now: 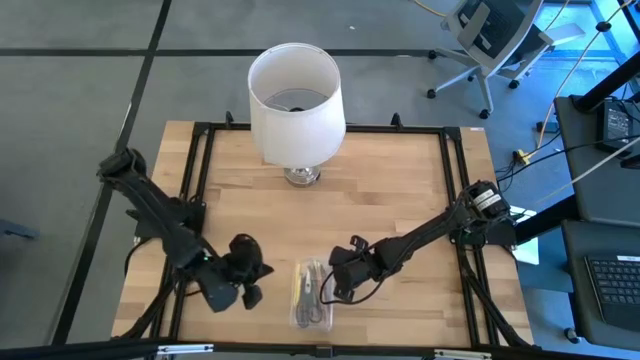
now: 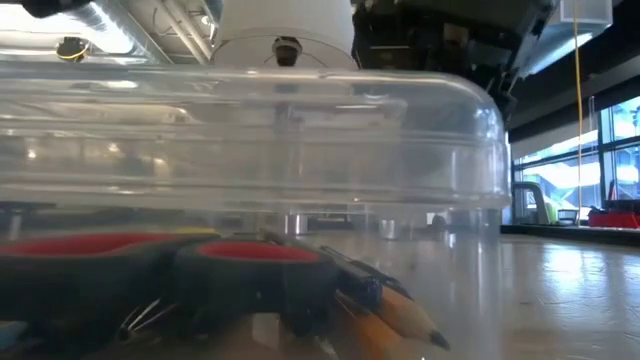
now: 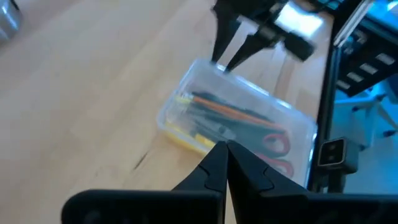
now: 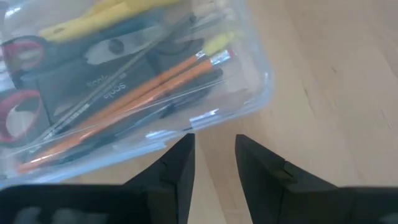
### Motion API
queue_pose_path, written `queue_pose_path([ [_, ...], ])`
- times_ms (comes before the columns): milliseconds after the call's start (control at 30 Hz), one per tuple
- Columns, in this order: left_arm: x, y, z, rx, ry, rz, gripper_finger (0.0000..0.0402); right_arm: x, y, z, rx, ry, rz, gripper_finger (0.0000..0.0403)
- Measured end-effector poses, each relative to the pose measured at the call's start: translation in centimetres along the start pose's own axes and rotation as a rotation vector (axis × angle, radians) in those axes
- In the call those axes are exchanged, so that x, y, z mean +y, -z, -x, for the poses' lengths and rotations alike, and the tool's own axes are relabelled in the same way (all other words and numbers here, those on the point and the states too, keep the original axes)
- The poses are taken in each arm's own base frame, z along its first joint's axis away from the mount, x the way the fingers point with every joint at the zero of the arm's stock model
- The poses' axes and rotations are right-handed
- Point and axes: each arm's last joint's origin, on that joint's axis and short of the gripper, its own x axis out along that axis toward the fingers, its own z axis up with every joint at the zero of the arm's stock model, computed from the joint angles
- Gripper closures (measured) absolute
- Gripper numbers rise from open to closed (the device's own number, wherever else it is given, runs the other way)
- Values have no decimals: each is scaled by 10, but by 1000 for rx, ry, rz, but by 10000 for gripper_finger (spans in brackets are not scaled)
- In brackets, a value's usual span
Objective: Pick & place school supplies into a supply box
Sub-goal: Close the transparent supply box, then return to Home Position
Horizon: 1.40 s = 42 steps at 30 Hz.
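Here, on my screens, the supply box (image 1: 311,293) lies near the front edge of the wooden table (image 1: 400,210), between my two arms, with its clear lid on. The left gripper (image 1: 247,283) sits just beside the box on the left, fingers pressed together and holding nothing; its own camera shows the closed tips hanging over the box's near edge. The right gripper (image 1: 340,283) stands just beside the box on the right, its jaws apart and empty; in the right wrist view the two fingers (image 4: 177,165) hang short of the box's rounded corner, bare wood showing in the gap between them.

From above, the box's long axis runs from the table's front toward the back, roughly in line with the white lampshade (image 1: 295,102) that stands well apart at the far side. Inside, orange pencils (image 4: 140,93) and a yellow pen (image 4: 93,18) lie lengthwise along the box. The red-handled scissors (image 3: 277,149) lie with them, handles at one end; from table height those handles (image 2: 150,255) fill the near end beside sharpened pencil tips.
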Motion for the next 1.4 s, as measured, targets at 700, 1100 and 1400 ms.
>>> queue_pose_path([
  [700,13,-18,43,-64,95,-173,398,36,15,127,-327,-126,82,283],
  [1100,14,-82,66,-301,469,-339,398,27,16,117,-576,-541,165,283],
  [1400,60,-91,19,-413,494,-224,398,-50,35,132,-674,-647,155,283],
])
